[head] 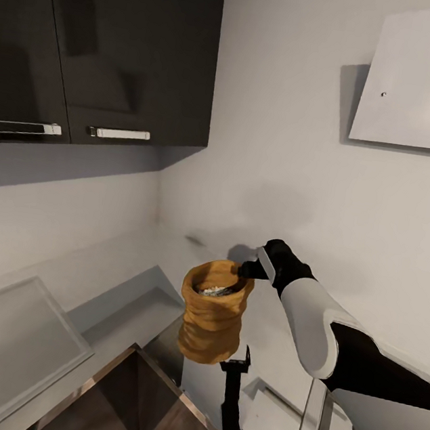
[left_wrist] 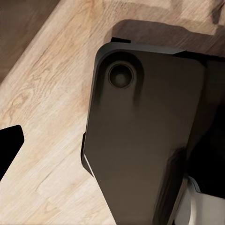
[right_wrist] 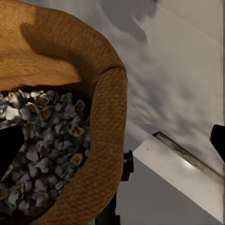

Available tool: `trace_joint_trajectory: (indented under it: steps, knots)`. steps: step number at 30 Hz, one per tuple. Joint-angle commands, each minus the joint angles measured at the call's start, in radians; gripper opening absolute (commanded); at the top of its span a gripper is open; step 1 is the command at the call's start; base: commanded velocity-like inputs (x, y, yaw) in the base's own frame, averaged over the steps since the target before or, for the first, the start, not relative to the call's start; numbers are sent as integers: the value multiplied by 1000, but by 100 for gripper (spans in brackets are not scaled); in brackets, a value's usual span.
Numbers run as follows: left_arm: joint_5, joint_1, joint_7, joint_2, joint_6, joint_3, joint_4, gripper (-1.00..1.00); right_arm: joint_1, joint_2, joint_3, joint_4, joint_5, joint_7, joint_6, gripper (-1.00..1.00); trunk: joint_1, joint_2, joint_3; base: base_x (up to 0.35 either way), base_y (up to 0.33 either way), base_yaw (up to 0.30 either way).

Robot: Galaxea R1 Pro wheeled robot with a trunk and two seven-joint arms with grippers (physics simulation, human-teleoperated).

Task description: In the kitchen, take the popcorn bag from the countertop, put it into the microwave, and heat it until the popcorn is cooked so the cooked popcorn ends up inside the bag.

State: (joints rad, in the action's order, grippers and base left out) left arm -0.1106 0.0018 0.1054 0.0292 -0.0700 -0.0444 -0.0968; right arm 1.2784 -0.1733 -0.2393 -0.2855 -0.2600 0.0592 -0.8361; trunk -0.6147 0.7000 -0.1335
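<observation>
Popcorn bag stands at the centre of the head view, upright, long axis vertical, rolled rim up, resting on the countertop. Inside lies popcorn, pale whitish-brown bits heaped below the rim. Right of it, the right gripper straddles the rim, one finger apparently inside, jaws wide open around the fabric. Dark cabinets fill the upper left.

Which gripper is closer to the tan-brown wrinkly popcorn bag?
Right. The right gripper is open astride the rolled rim of the tan-brown wrinkly popcorn bag, standing on the countertop. The left gripper hangs over wooden floor, no bag nearby.
</observation>
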Motion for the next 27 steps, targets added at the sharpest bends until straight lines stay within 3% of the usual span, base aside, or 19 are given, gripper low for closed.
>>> trace_joint_trajectory:
  steps: [1, 10, 16, 22, 27]
  knots:
    - [-8, 0, 0, 0, -2, -4, -1, 100, 1, -1, -7, -4, -6, 2, -9, 100, 0, 1, -1, 0, 0, 0]
    - [-8, 0, -1, 1, -2, -5, -1, 100, 1, 5, 5, 6, -14, -1, 24, 100, 0, 1, -1, 9, 0, 0]
    - [-6, 0, -11, 0, -2, -4, 0, 100, 1, 5, 6, 6, -15, 1, 25, 100, 0, 1, -1, 221, 0, 0]
    - [-6, 0, -12, 0, -2, -5, 0, 100, 1, 5, 6, 13, -15, 3, 28, 100, 0, 1, -1, 30, 0, 0]
    - [-6, 0, -12, 0, -2, -5, 0, 100, 1, 6, 6, 34, -7, 4, 115, 100, 0, 1, -1, 1, 0, 0]
